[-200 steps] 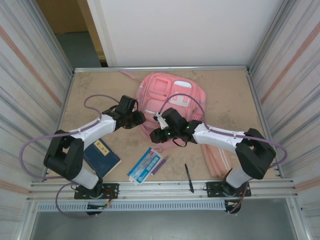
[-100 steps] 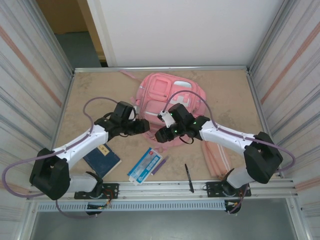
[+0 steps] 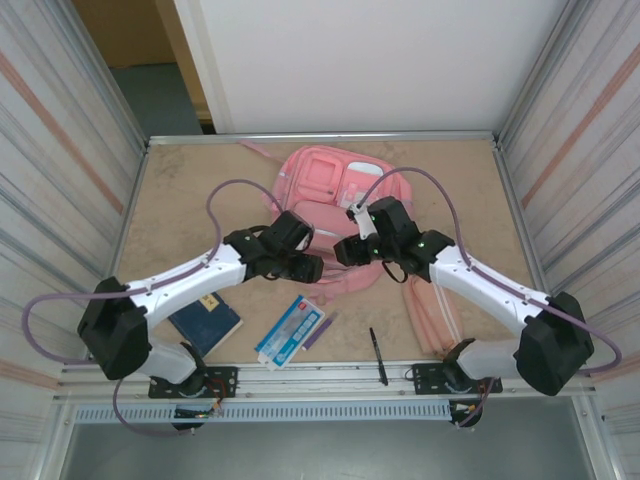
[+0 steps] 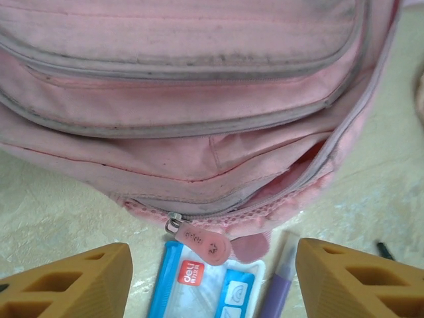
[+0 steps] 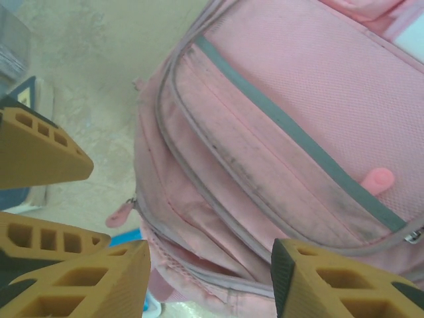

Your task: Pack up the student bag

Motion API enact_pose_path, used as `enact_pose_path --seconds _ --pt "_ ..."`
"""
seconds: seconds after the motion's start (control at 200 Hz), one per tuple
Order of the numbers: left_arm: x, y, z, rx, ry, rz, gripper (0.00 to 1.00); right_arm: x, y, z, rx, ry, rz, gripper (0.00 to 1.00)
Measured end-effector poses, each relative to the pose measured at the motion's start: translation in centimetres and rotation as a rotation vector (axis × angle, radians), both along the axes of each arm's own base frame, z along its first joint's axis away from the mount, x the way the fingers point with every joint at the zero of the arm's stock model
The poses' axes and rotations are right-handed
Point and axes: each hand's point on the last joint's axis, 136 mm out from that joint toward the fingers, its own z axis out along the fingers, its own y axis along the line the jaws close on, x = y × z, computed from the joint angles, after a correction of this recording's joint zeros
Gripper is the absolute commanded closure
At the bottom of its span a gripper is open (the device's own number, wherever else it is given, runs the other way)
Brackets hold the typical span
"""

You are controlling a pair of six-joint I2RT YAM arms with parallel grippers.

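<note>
The student bag (image 3: 335, 185) is a large pink backpack lying flat at the back middle of the table, its zip pockets facing up. My left gripper (image 3: 310, 268) hovers at the bag's near edge, open, with nothing between its fingers (image 4: 66, 285). Below it I see the bag (image 4: 199, 99), a pink zip pull (image 4: 199, 240) and a partly gaping zip seam (image 4: 298, 179). My right gripper (image 3: 345, 250) hangs over the bag's near right part, also open and empty. In the right wrist view it (image 5: 211, 281) is above the bag (image 5: 285, 132).
Near the front lie a dark blue book (image 3: 203, 315), a blue-and-white stationery packet (image 3: 291, 331), a purple pen (image 3: 320, 330) and a black pen (image 3: 377, 355). A long slim pink item (image 3: 437, 315) lies under the right arm. Metal walls close both sides.
The left gripper has swung right to the bag's near edge and opened wider. The right gripper has moved back and to the right over the bag, also opening.
</note>
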Motion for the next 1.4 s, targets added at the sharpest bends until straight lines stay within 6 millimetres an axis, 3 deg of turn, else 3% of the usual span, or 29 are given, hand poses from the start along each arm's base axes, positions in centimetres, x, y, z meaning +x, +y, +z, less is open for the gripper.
enact_pose_path --seconds 0.281,0.481,0.641,0.857,0.997,1.233,1.398 --pt "0.0 0.0 -2.5 0.148 0.034 -0.027 0.48 -0.3 -0.4 -1.5 0.016 0.039 -0.030 0.49" --pt "1.0 -0.1 -3.2 0.227 0.021 -0.024 0.82 -0.6 0.3 -1.6 0.076 0.066 -0.031 0.49" --pt "1.0 0.2 -3.3 0.249 0.019 -0.037 1.00 -0.7 0.4 -1.6 0.088 0.074 -0.030 0.49" --pt "1.1 0.4 -3.0 0.245 0.010 -0.041 1.00 -1.1 0.6 -1.8 0.074 0.078 -0.013 0.48" --pt "1.2 1.4 -2.6 0.203 0.020 -0.017 1.00 -3.0 1.9 -1.8 0.024 0.056 0.104 0.45" --pt "1.3 2.1 -1.1 0.057 -0.003 0.009 1.00 -6.8 4.3 -0.2 -0.089 -0.288 0.471 0.34" --pt "1.4 2.5 -1.2 -0.076 0.003 0.031 1.00 -5.5 4.6 -2.4 -0.202 -0.374 0.576 0.36"
